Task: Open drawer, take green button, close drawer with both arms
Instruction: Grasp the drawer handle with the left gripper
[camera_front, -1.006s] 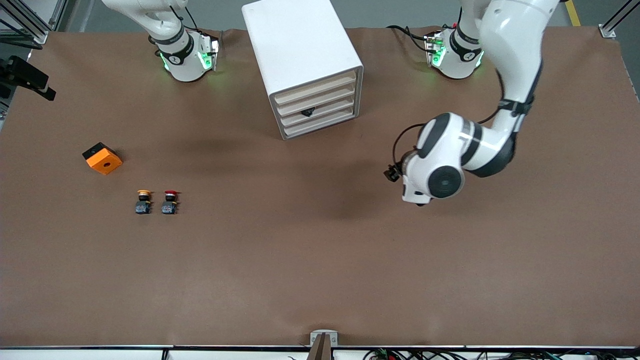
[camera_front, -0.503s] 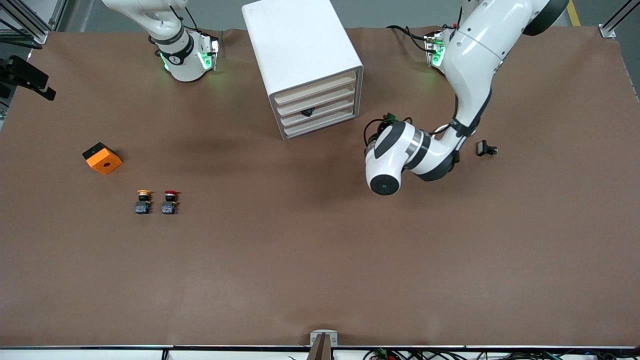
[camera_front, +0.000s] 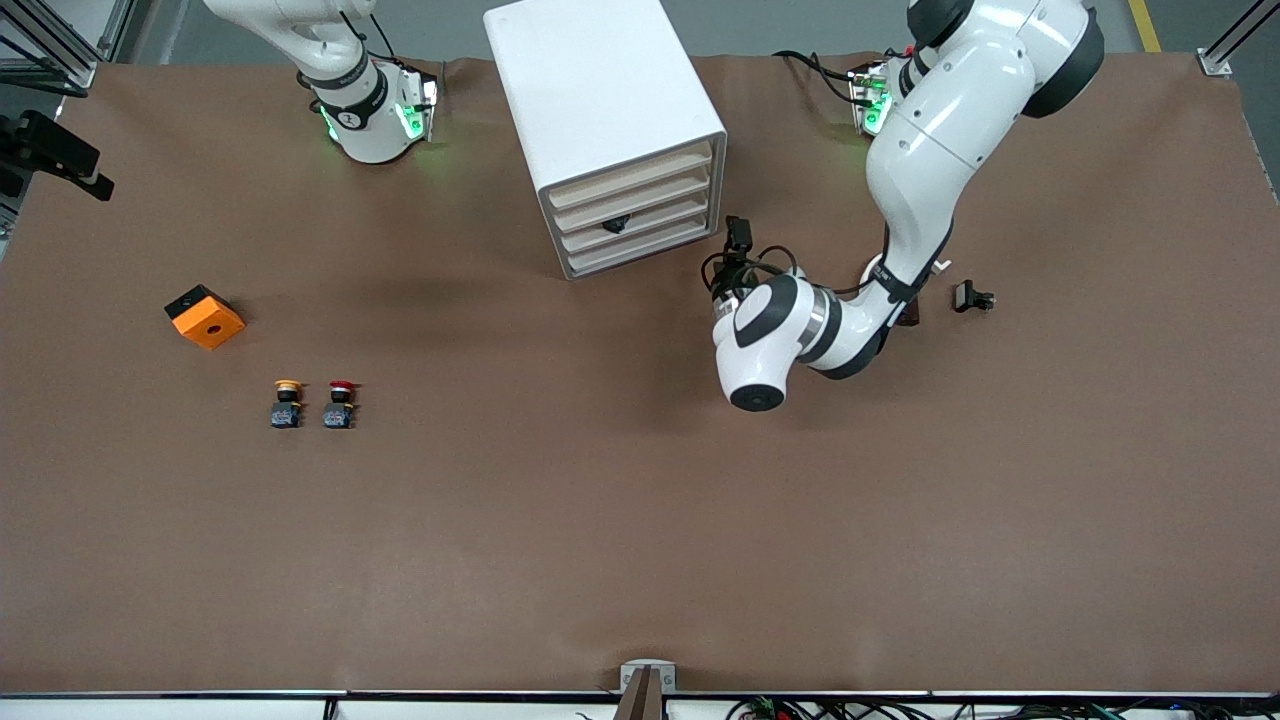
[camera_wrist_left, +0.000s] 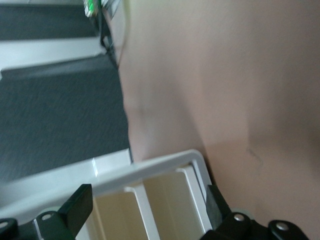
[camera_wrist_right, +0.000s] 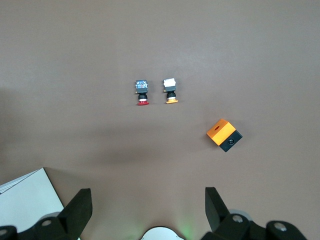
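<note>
The white cabinet stands near the arms' bases, and all of its cream drawer fronts are shut. One drawer carries a small black knob. My left gripper hangs open just off the cabinet's front corner, toward the left arm's end. In the left wrist view my left gripper has cream drawer fronts between its wide-apart fingers, touching nothing. My right gripper is open and empty, high over the table. The button with the green cap is out of view.
A yellow-capped button and a red-capped one stand side by side toward the right arm's end, with an orange box beside them. A small black part lies beside the left arm's forearm.
The left arm has swung in toward the cabinet, bringing its gripper up to the drawer fronts and uncovering the small black part. The right arm has not moved.
</note>
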